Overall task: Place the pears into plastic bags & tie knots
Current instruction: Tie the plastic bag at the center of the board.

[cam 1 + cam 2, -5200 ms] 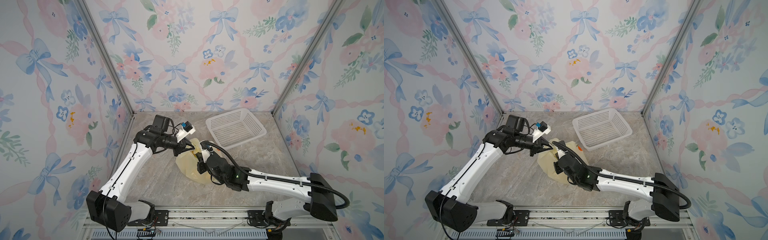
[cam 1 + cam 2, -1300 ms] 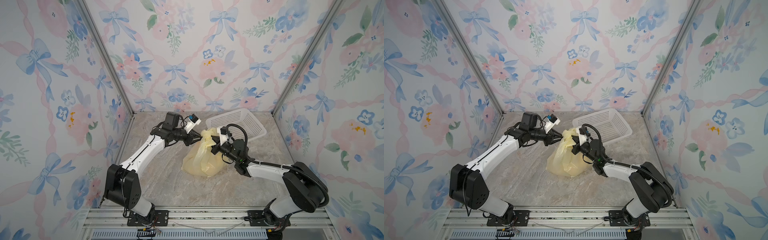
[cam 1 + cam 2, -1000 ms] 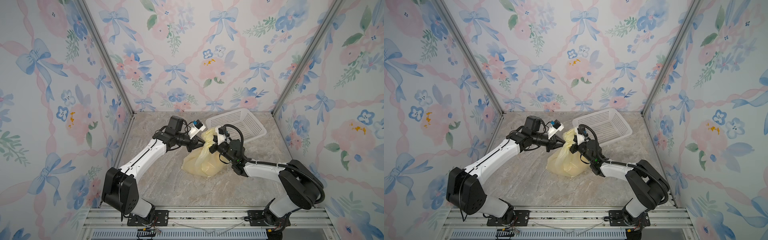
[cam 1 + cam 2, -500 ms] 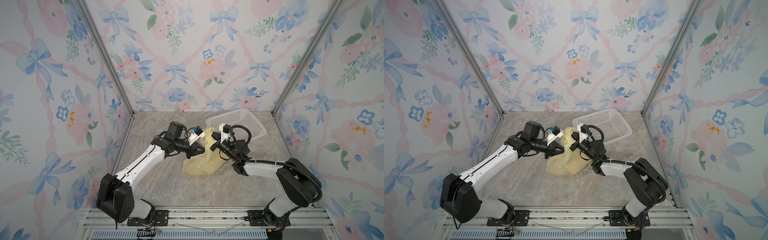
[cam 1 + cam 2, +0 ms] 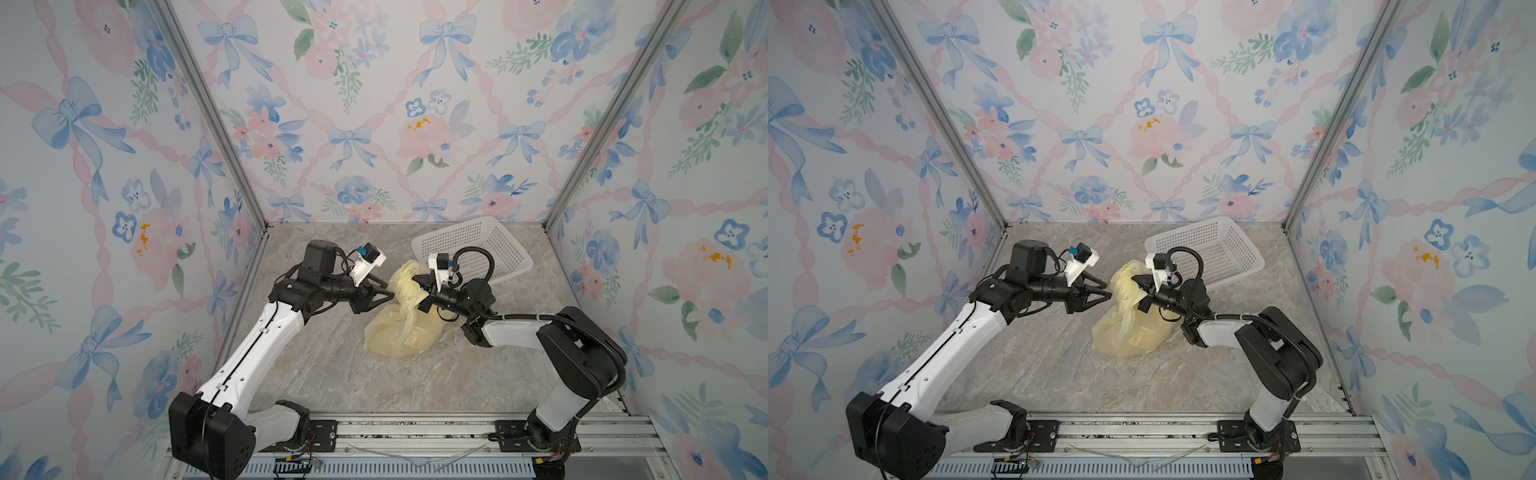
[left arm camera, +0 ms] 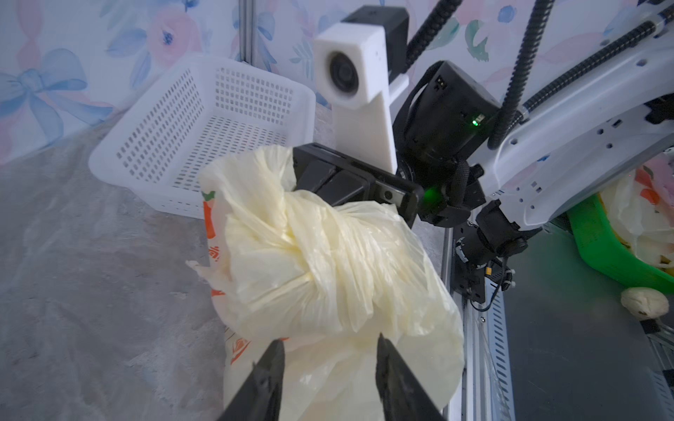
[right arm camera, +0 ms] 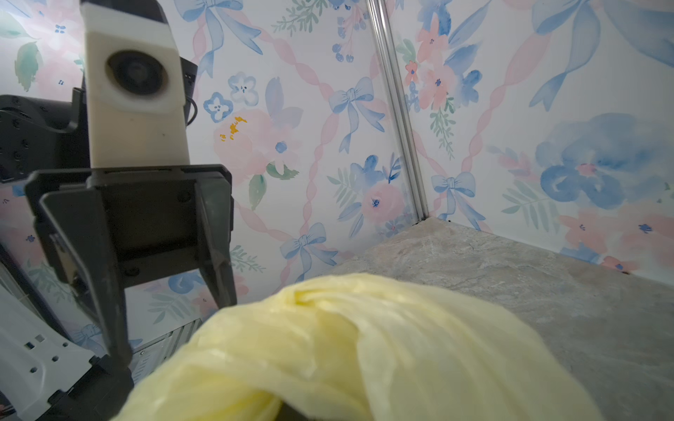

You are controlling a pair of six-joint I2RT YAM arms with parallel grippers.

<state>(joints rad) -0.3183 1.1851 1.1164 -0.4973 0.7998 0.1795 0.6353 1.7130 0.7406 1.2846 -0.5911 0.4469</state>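
My left gripper (image 5: 389,291) has its two fingers (image 6: 268,379) spread apart, holding nothing, right beside the twisted top of the plastic bag (image 5: 399,338). My right gripper (image 5: 422,291) is pressed together, pinching that yellow twist from the right. The knot (image 6: 313,251) is a fat lump between both grippers. The bag sits in the middle of the table (image 5: 332,374), just left of the white basket (image 5: 451,230) and a bit nearer. I cannot see the pears inside.

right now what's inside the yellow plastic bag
Nothing inside shows clearly: the thin pale-yellow plastic bag bulges, but its cloudy film and twisted top cover the contents. The right tool pinches that twist.
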